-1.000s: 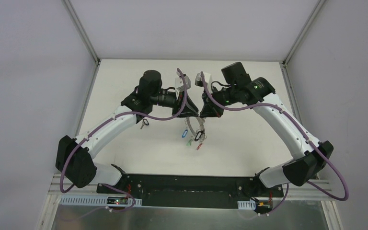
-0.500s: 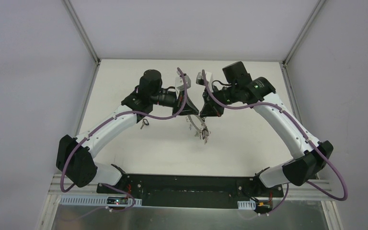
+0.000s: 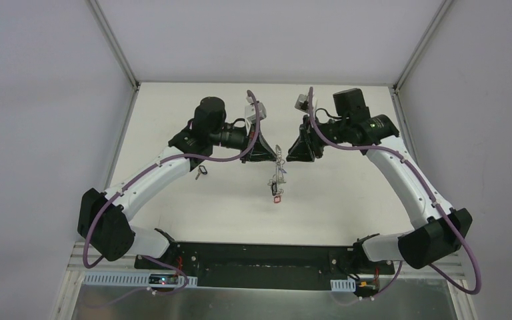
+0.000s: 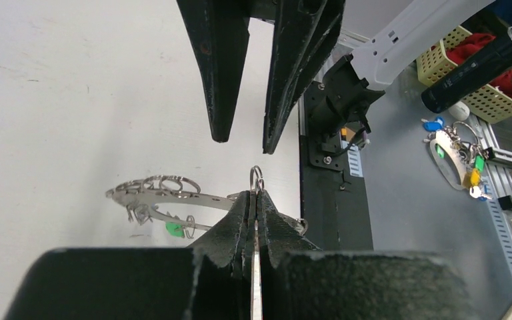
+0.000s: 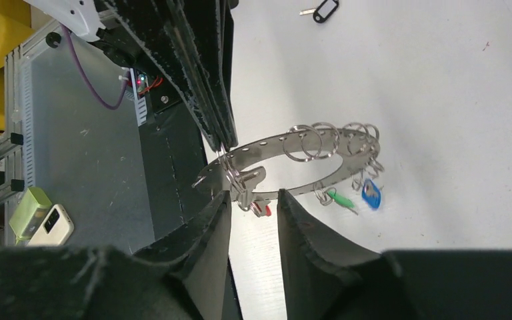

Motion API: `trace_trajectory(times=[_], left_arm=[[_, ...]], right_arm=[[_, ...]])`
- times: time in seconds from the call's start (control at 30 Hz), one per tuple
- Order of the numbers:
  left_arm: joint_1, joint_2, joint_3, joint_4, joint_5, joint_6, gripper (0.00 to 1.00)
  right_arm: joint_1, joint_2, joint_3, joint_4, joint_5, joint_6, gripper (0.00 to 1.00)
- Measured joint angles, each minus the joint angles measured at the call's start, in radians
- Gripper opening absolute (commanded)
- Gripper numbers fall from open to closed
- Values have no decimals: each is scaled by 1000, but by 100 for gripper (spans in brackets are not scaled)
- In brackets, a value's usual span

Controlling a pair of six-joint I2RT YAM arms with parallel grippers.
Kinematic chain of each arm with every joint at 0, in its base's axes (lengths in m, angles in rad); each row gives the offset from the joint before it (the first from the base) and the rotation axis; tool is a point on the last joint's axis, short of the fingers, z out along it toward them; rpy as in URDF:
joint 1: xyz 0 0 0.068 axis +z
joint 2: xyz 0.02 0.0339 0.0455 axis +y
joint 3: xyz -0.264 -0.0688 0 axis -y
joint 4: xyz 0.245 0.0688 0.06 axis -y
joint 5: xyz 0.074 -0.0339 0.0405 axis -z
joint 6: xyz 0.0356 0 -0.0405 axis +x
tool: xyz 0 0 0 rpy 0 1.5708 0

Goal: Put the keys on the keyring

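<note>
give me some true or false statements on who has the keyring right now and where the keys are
1. The left gripper is shut on the keyring. True.
2. The right gripper is clamped on the keyring too. False: its jaws stand open and grip nothing.
3. The keyring lies flat on the table. False: it hangs in the air from the left gripper.
4. A key with a black tag lies on the table, apart from the keyring. True.
5. A blue tag hangs from the keyring. True.
</note>
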Motion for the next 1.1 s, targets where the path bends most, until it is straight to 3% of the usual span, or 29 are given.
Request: trace_trajectory(times=[0.23, 0.73, 1.03, 1.1], left_arm=[[0, -7, 0, 20, 8, -41, 0], [0, -8, 0, 64, 27, -105, 0], [0, -8, 0, 93, 33, -132, 0], [0, -8, 0, 96, 33, -132, 0]], right_arm=[[-10, -24, -16, 34, -85, 4, 41], [1, -8, -16, 38, -137, -36, 42], [20, 9, -18, 37, -137, -60, 12], [20, 9, -19, 36, -137, -62, 10]])
